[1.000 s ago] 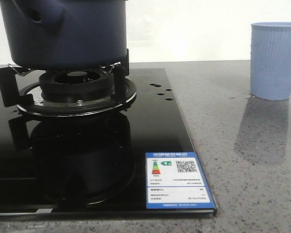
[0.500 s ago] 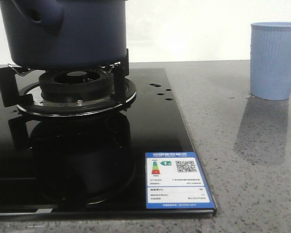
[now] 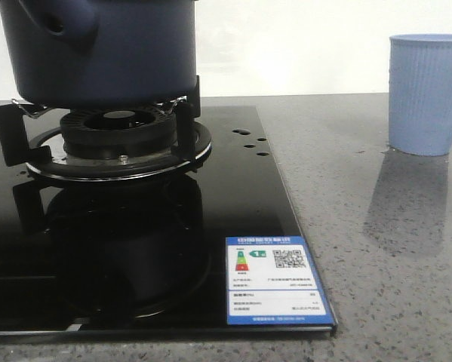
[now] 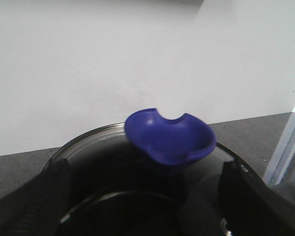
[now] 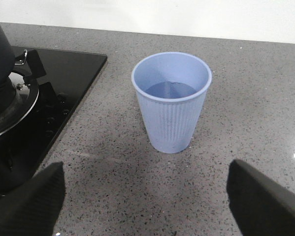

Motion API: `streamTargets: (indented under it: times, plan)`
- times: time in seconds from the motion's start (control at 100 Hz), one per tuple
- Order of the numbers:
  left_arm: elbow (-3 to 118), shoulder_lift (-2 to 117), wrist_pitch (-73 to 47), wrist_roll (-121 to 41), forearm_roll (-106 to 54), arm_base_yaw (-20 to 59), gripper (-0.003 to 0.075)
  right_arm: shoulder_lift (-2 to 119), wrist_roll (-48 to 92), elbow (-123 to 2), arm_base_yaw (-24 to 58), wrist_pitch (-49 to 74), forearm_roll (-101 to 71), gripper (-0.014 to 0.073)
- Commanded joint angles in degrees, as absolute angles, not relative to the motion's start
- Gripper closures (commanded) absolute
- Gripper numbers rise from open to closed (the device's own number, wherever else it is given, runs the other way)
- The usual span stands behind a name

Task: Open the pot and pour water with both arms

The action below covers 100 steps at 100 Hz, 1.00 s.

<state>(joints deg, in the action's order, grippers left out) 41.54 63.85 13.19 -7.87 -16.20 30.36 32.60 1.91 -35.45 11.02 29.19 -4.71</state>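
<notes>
The dark navy pot sits on the gas burner's black supports at the far left, its side knob facing me. In the left wrist view a glass lid with a bright blue knob covers the pot. My left gripper hangs open just above the lid, one finger on each side of the knob and not touching it. My right gripper is open over bare counter, short of the light blue ribbed cup, which holds water. Neither gripper shows in the front view.
The black glass hob covers the left half of the counter, with an energy label at its front right corner. The cup stands on grey speckled stone at the far right. A white wall runs behind.
</notes>
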Motion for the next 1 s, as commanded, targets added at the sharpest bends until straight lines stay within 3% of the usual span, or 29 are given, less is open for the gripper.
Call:
streamTargets:
  times: [0.0, 0.65, 0.99]
  plan:
    - [45.42, 64.96, 18.38, -7.29, -14.95, 31.5, 0.0148, 33.06, 2.15, -37.63, 11.18, 25.11, -4.62, -0.0006]
    - [52.57, 75.07, 19.12, -7.29, -14.69, 31.29, 0.0155, 33.06, 2.15, -37.63, 11.18, 25.19, -4.62, -0.0006]
    - [52.57, 75.07, 19.12, -7.29, -14.69, 31.29, 0.0333, 33.06, 2.15, -37.63, 11.18, 25.19, -4.62, -0.0006]
